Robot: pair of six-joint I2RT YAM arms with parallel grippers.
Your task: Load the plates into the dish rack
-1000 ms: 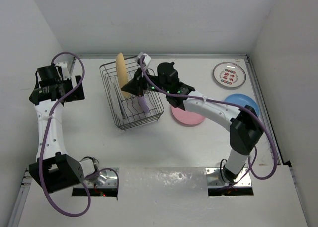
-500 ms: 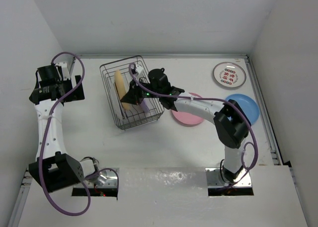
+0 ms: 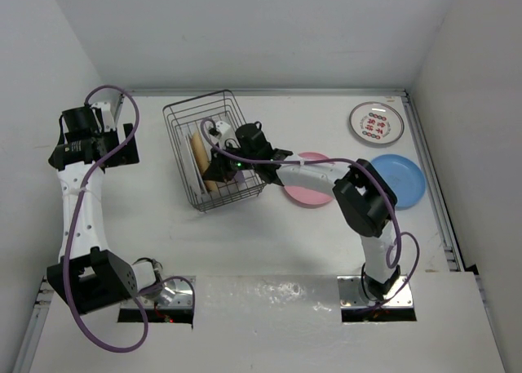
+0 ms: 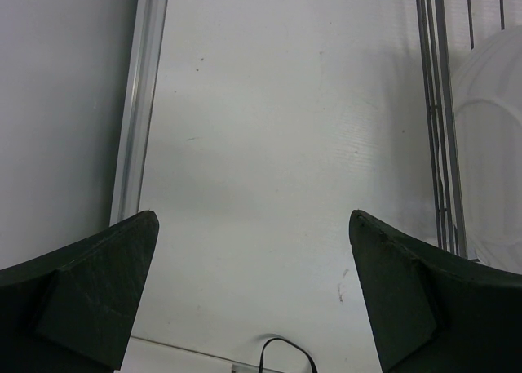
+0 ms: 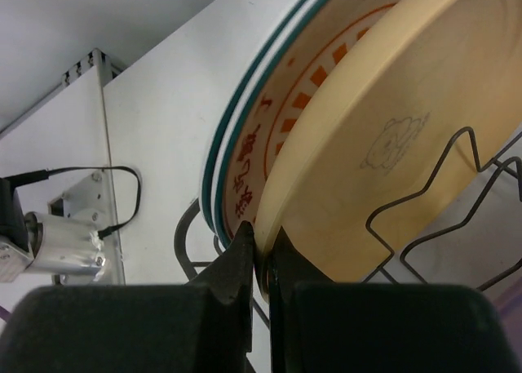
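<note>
Plainly, the right fingers [image 5: 232, 279] are clamped on the rim of the yellow plate [image 5: 391, 120], which stands on edge inside the dish rack [image 3: 181, 157], close against a printed plate [image 5: 269, 112] slotted there. Released before its rim seats between the prongs, it could tip or slide along the wire; pressed harder, it could shove the rack across the desk [image 3: 269, 250]. A pink plate [image 3: 314, 193], blue plate [image 3: 404, 177] and second printed plate [image 3: 376, 122] lie to the right. The left fingers [image 4: 90, 283] are spread wide over bare desk.
</note>
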